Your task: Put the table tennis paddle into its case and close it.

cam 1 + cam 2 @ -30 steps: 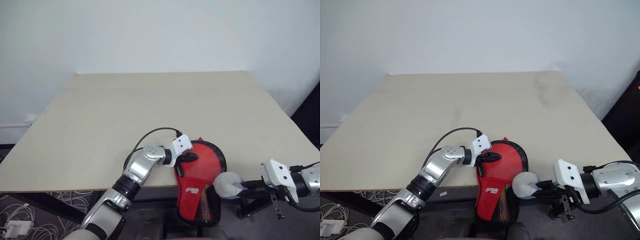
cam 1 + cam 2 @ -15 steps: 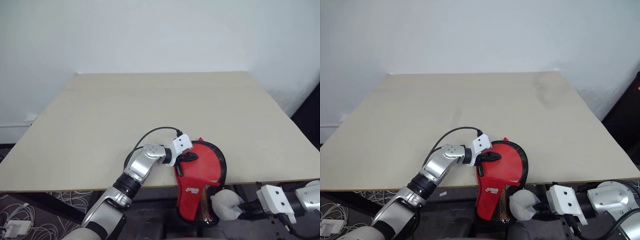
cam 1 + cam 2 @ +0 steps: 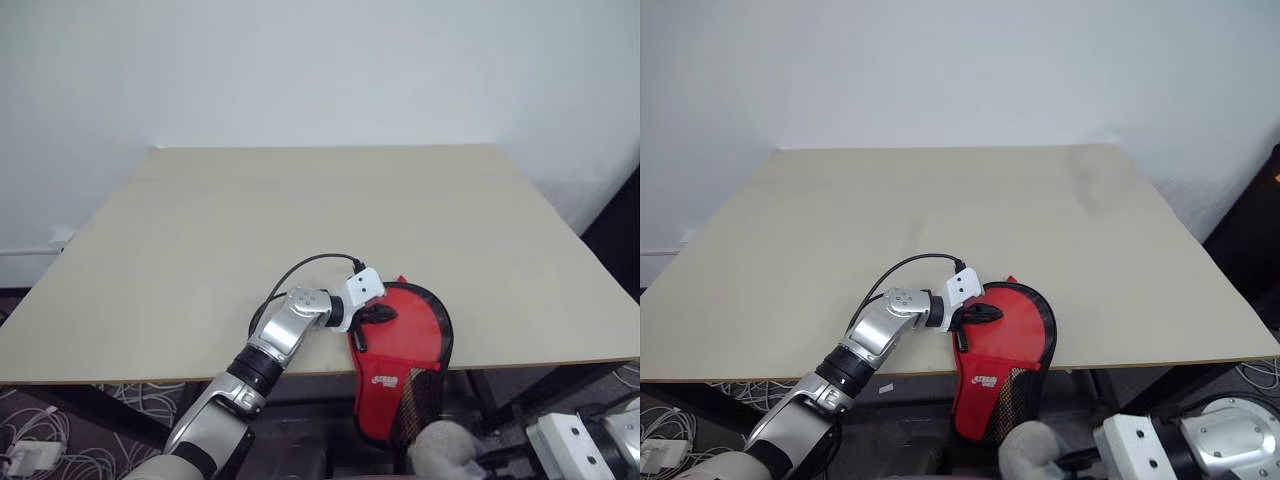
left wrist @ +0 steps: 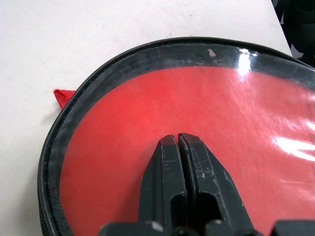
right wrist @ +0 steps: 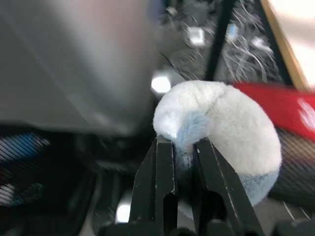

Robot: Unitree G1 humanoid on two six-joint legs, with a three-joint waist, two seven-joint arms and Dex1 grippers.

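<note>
The red, black-edged case (image 3: 402, 345) lies at the table's front edge, its dark mesh narrow end (image 3: 415, 400) hanging over the edge. My left gripper (image 4: 177, 137) is shut, its tips resting on the case's red round face (image 4: 147, 103). In the eye views the left gripper (image 3: 383, 314) sits at the case's left side. My right gripper (image 5: 183, 145) is shut on a pale blue-grey fluffy object (image 5: 231, 132), low beneath the table's front edge (image 3: 440, 452). The table tennis paddle is hidden.
The pale wooden table (image 3: 300, 220) stretches back to a white wall. Cables and a white adapter (image 3: 30, 455) lie on the floor at the left. Dark stand legs (image 3: 520, 395) show under the table's right front.
My right gripper has pulled back with the fluffy object, from beside the case's narrow end. The left gripper and the case have stayed put.
</note>
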